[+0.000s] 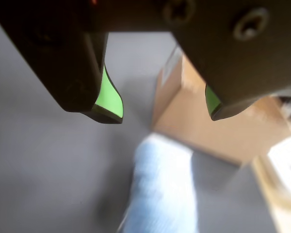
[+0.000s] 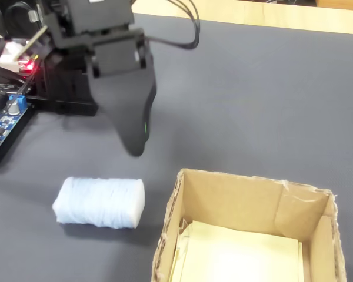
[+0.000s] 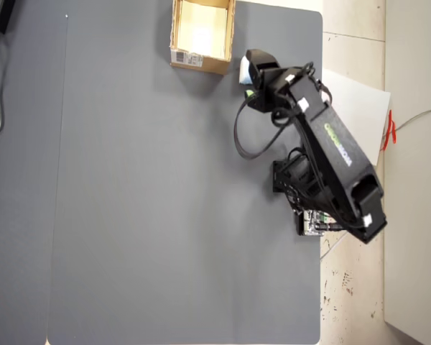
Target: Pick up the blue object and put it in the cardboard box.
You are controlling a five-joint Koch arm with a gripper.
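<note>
Two green-padded jaws of the gripper (image 1: pixel 165 114) are seen spread apart, empty, above the blue block (image 2: pixel 100 202), which is laid on the mat (image 2: pixel 253 106) just beside the box (image 2: pixel 247 200).

No text could be read with certainty. The box (image 3: pixel 201 36) carried a white label (image 3: pixel 189 58) on its outer side in the overhead view, its print too small to make out. Pale lettering ran along the arm (image 3: pixel 335 144), also illegible.

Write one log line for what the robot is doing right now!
hand: open, empty, above table | blue object: on table beside cardboard box, not grasped | box: no blue object inside
</note>
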